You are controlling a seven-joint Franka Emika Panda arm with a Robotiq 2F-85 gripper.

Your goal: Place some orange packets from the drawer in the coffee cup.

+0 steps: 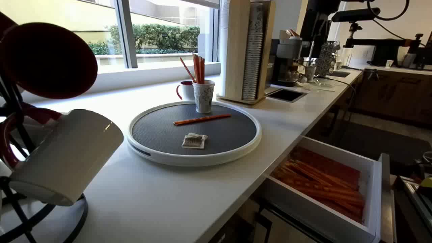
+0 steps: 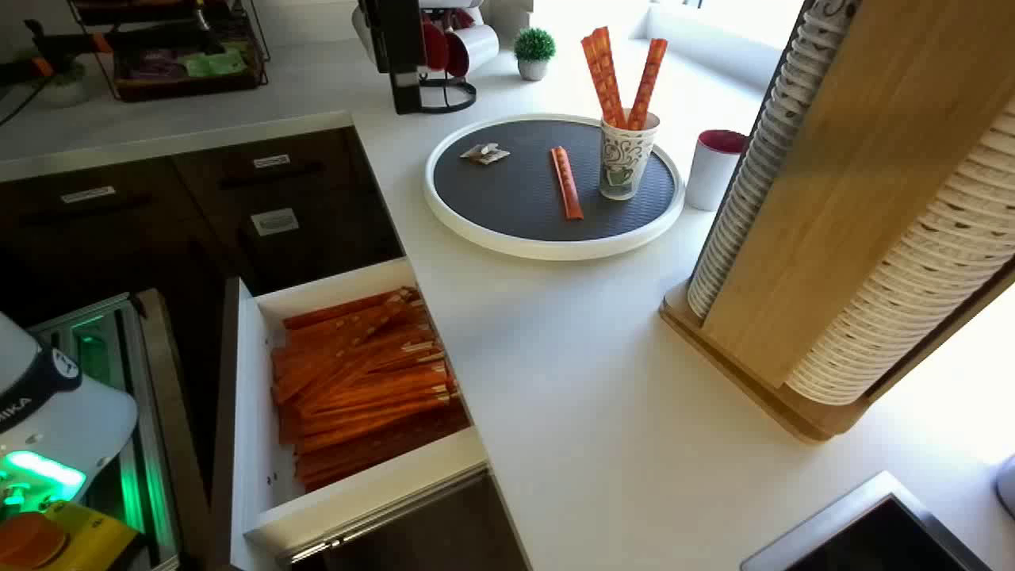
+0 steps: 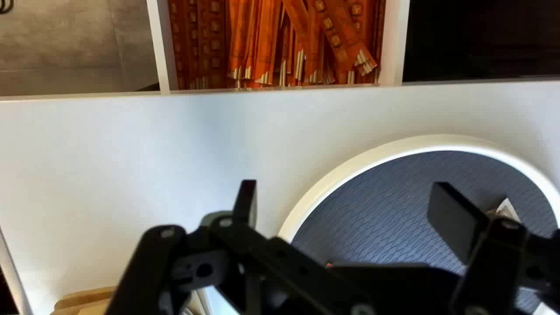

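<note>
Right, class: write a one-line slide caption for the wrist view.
Open end effector over the counter and round tray, with orange packets in the drawer at the top.

Blk gripper, prob. screws, wht arm

Drawer: juts from the countertop's front edge, packets inside.
Mug rack: near the inner corner.
Round tray: between mug rack and cup dispenser.
On the tray: coffee cup with packets in it, sachets, lone packet between.
Mug: past the tray, towards the back edge.
</note>
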